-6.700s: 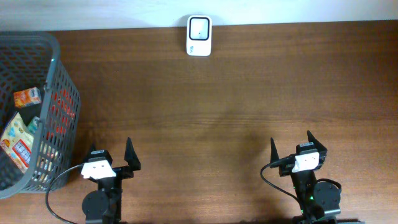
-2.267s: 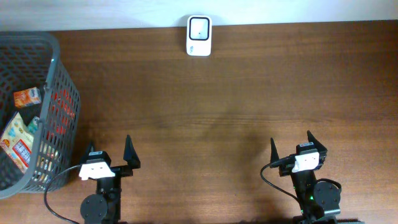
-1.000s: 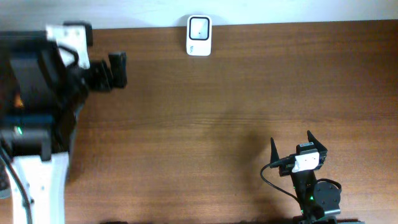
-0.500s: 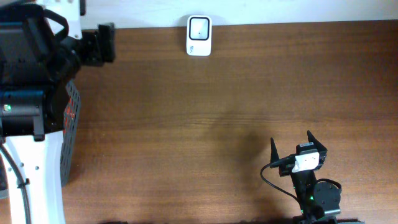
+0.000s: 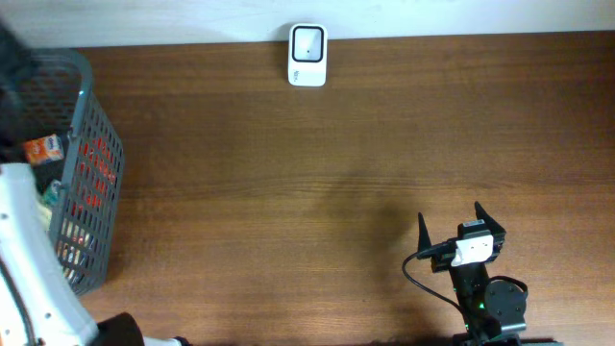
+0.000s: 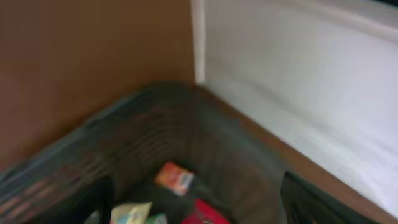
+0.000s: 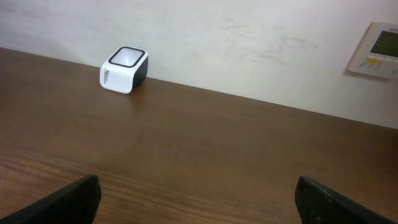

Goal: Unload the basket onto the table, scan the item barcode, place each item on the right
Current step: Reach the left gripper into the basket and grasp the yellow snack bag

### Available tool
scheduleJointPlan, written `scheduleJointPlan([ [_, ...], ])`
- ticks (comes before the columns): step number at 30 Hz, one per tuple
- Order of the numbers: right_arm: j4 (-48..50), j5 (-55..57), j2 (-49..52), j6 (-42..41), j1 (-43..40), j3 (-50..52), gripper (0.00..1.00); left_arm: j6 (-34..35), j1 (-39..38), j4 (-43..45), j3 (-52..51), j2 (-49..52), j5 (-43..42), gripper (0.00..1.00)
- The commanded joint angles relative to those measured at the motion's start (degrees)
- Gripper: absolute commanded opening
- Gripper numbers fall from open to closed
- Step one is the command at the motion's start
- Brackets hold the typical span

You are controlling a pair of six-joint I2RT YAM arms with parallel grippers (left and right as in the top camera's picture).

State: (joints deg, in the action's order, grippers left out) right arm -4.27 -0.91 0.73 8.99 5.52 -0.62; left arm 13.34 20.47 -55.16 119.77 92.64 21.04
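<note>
Several packaged items lie in the grey mesh basket [image 5: 91,173] at the table's left edge, among them an orange packet [image 5: 43,149]. The left wrist view looks down into the basket [image 6: 124,143] at the orange packet [image 6: 175,177], a yellow packet [image 6: 130,213] and a red packet [image 6: 208,216]. My left gripper [image 6: 196,208] hangs open above them, holding nothing. Overhead shows the left arm's white link [image 5: 29,259] and dark parts. The white barcode scanner [image 5: 307,42] stands at the table's far edge, also in the right wrist view [image 7: 124,69]. My right gripper [image 5: 450,223] rests open and holds nothing at the near right.
A white wall [image 7: 249,43] runs behind the table, with a wall panel [image 7: 376,48] at the right. The brown tabletop [image 5: 336,163] lies between the basket, the scanner and the right arm.
The left arm has swung from the table's back left over the basket, and its jaws have narrowed a little. The right arm has not moved.
</note>
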Motion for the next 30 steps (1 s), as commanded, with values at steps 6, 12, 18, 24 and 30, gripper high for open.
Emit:
scheduleJointPlan([
  [6,-0.26,0.48,-0.37,-0.42,0.46,0.31,0.98,12.37,11.02,-10.21,1.07,6.14,-0.28,0.61],
  [12,-0.26,0.48,-0.37,-0.42,0.46,0.31,0.99,14.51,10.93,-17.31,-2.29,13.6,-0.24,0.55],
  [18,-0.26,0.48,-0.37,-0.42,0.46,0.31,0.99,14.43,10.99,-15.02,-15.13,14.8,1.16,0.54],
  [24,-0.26,0.48,-0.37,-0.42,0.46,0.31,0.99,12.44,12.35,-11.23,-25.35,14.8,1.53,0.56],
  [30,-0.26,0.48,-0.37,-0.42,0.46,0.31,0.99,12.07,15.5,-7.19,-30.58,14.84,2.78,0.75],
])
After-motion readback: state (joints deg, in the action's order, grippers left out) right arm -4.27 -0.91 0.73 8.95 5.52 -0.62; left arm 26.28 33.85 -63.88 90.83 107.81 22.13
